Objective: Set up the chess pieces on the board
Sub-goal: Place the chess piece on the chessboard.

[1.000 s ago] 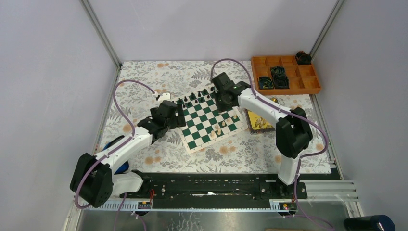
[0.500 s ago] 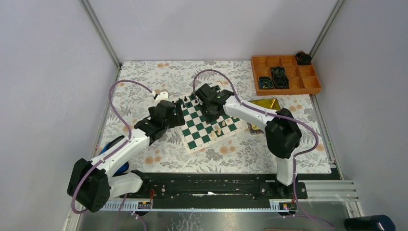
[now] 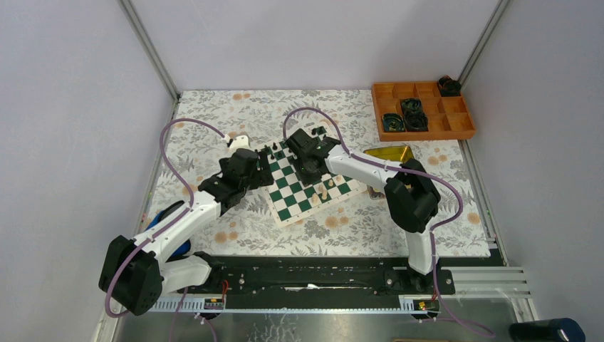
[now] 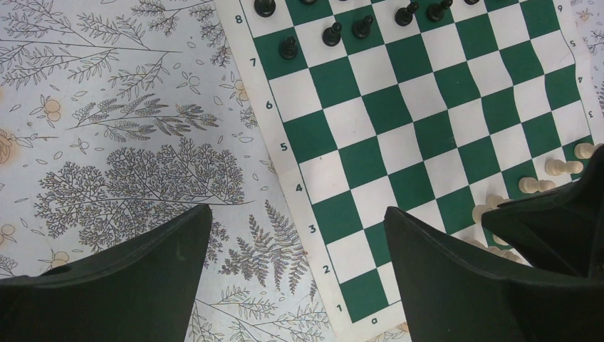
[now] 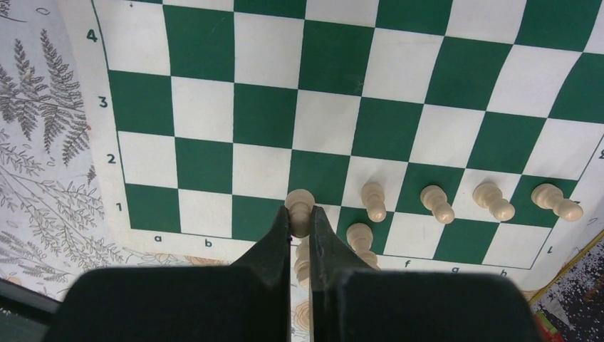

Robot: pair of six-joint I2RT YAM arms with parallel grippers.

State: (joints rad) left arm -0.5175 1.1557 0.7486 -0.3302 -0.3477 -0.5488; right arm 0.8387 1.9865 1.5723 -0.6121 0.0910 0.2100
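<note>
— Which step was in hand?
— Placing a white piece. The right hand [image 5: 300,222] was clenched on a small cream-white chess piece [image 5: 300,202] above the flat green-and-white checked board [image 5: 456,85], with other cream-white pieces [image 5: 434,201] just beside it.
— And next?
— Likely lowering it onto the square beneath the fingertips, then letting go. The left hand [image 4: 293,214] hung spread, empty.

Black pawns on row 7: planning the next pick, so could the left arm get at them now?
Probably yes: the left gripper is open and empty, and only bare board lies between it and the black pawns.
</note>
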